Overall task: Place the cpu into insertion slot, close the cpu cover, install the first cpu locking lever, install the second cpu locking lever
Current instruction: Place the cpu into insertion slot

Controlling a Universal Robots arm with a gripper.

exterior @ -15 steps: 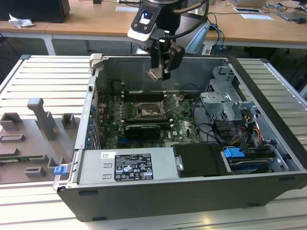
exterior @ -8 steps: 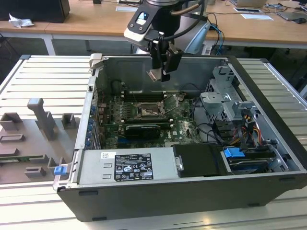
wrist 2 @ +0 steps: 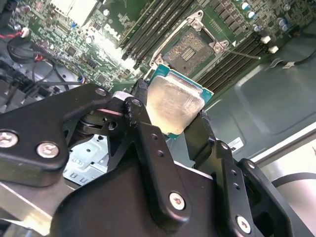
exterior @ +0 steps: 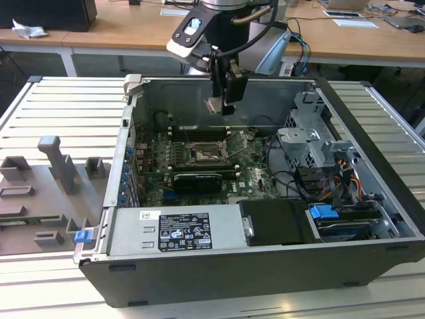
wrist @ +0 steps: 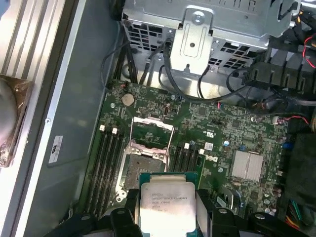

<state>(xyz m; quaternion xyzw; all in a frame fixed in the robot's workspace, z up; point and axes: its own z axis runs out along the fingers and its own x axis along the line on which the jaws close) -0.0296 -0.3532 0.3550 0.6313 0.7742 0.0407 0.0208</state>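
My gripper [exterior: 220, 104] hangs inside the open computer case, above the green circuit board, shut on the cpu [exterior: 212, 106]. In both wrist views the cpu [wrist 2: 175, 103] [wrist: 165, 205] is a silvery square chip held by its two opposite edges between the black fingers [wrist 2: 142, 94]. The insertion slot [exterior: 201, 153] [wrist: 139, 170] [wrist 2: 190, 45] lies below it, a dark, bare square with nothing in it. The cpu cover [wrist: 153, 132] [exterior: 234, 146] stands swung up off the slot, on the side toward the drive cage.
Long black memory slots [wrist: 106, 158] flank the socket. A silver drive cage [exterior: 312, 143] with cable bundles [exterior: 292, 183] fills the exterior view's right. The power supply [exterior: 176, 229] sits along the near case wall. Grey fixtures [exterior: 60, 166] stand on the table outside.
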